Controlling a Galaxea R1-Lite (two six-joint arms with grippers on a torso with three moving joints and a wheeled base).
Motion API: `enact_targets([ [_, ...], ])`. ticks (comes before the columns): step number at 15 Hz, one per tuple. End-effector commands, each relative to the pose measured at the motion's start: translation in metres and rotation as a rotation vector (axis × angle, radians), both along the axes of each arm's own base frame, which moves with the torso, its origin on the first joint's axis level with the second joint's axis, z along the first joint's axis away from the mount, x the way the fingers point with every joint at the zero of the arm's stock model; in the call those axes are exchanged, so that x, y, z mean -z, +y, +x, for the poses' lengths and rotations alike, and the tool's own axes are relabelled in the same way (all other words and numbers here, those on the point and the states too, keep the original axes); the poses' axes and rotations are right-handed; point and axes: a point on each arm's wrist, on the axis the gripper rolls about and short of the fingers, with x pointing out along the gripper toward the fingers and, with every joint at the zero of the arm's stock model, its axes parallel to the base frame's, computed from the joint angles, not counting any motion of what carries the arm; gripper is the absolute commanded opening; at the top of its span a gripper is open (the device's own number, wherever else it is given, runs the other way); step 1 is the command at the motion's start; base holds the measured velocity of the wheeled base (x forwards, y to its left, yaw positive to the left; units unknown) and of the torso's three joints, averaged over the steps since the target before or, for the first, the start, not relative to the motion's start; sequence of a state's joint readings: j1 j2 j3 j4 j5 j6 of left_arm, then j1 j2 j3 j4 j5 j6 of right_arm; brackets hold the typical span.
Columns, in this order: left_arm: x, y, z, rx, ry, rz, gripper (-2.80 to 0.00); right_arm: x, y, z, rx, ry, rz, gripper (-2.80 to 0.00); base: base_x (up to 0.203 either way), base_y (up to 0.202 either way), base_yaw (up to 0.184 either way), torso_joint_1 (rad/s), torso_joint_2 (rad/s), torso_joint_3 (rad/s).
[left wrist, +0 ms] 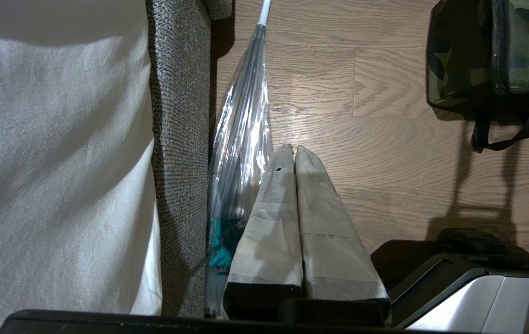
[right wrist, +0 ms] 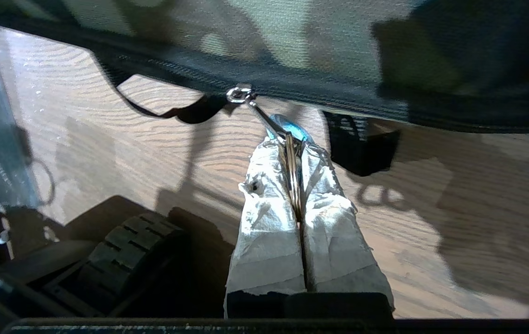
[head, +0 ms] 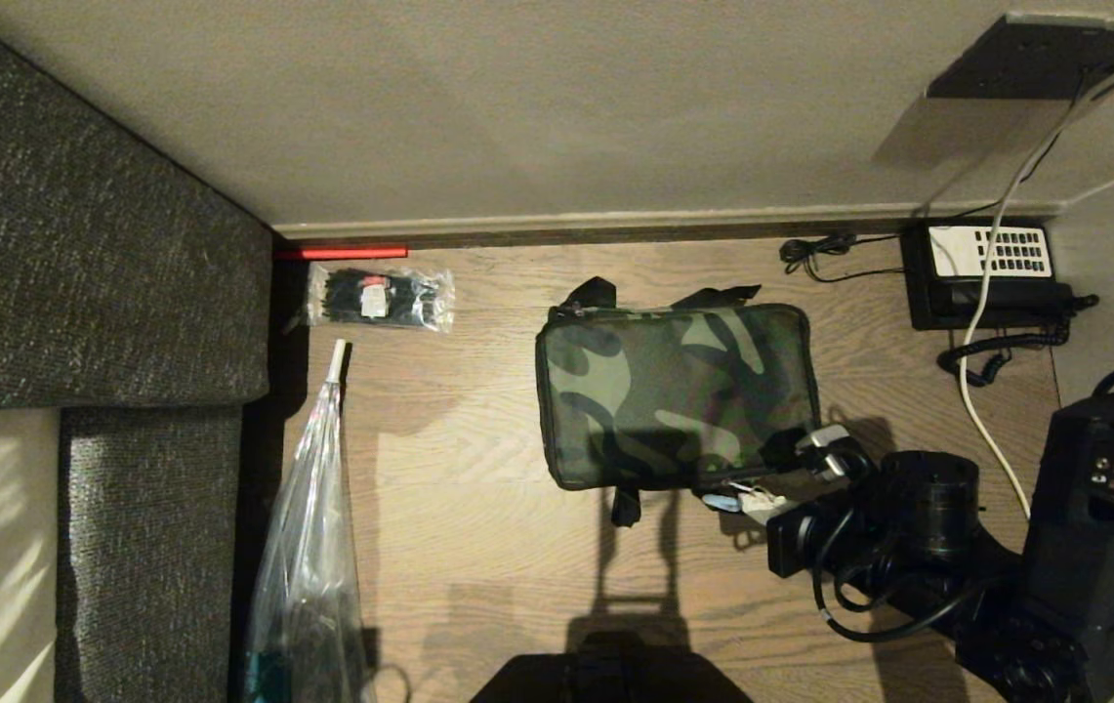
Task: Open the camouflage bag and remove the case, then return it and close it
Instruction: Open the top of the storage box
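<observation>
Right end effector (right wrist: pixel 292 141) pinches the metal zipper pull (right wrist: pixel 264 118) of the zipped, boxy green-and-dark camouflage bag (head: pixel 674 395).

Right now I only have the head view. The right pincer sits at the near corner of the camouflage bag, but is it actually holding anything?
Observer: Yes. The right wrist view shows the right pincer shut on the metal zipper pull, which is ringed to the zipper of the camouflage bag.
Operator: And the left pincer? It isn't in my view at all.
Observer: The left wrist view shows the left pincer shut and empty, over the wood floor beside a clear folded umbrella.
</observation>
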State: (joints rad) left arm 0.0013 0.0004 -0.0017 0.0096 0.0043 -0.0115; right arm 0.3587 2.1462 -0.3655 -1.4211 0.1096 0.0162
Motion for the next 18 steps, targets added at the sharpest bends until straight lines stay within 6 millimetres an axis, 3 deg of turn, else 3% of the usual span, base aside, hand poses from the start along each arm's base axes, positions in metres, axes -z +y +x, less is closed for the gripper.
enact_targets([
  [1, 0.000, 0.000, 0.000, -0.002, -0.001, -0.001, -2.80, -0.001, -0.003, 0.001, 0.010, -0.006, 0.003, -2.80, 0.000, 0.000, 0.000, 0.000, 0.00, 0.000],
  [7, 0.000, 0.000, 0.000, -0.002, -0.001, -0.001, -2.80, -0.001, -0.007, 0.001, 0.022, -0.002, 0.001, -2.80, 0.000, 0.000, 0.000, 0.000, 0.00, 0.000],
  [18, 0.000, 0.000, 0.000, -0.001, -0.001, -0.001, -2.80, -0.005, -0.046, 0.011, 0.026, 0.013, 0.007, -2.80, 0.000, 0.000, 0.000, 0.000, 0.00, 0.000],
])
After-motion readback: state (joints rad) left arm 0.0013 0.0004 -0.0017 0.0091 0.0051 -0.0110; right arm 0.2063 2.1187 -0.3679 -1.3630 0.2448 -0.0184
